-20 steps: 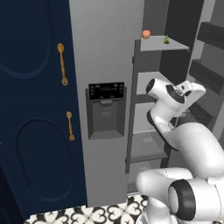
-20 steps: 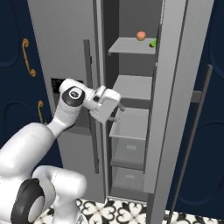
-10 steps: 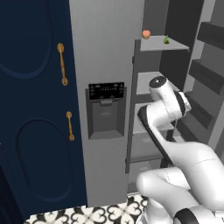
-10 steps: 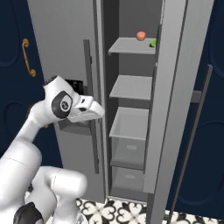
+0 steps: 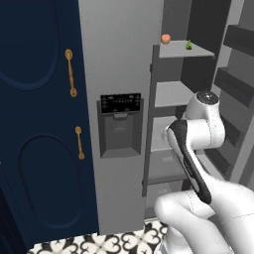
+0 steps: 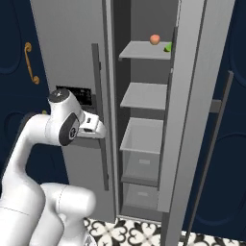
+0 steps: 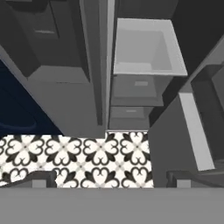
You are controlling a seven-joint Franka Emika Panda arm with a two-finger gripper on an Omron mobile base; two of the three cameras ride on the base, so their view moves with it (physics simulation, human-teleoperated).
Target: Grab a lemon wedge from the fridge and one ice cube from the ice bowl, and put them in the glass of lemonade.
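Fridge [image 5: 119,59]: grey, two doors; the right door [image 6: 192,105] is swung open, the left door with the black dispenser panel [image 5: 120,104] is closed.
Cabinets [image 5: 34,124]: navy, with brass handles [image 5: 71,72], seen just left of the fridge.
Floor [image 7: 87,159]: black-and-white patterned tile, viewed from the hand camera, which is pointed downward.
Shelves: a top shelf [image 6: 144,50] with further shelves and drawers [image 7: 135,89] below.
Lemon wedge [image 6: 168,47]: seen on the top shelf, near an orange round fruit [image 6: 154,39], apart from it.
Pincer [image 7: 109,180]: fingertips are spread wide apart, nothing held; positioned well below the wedge.
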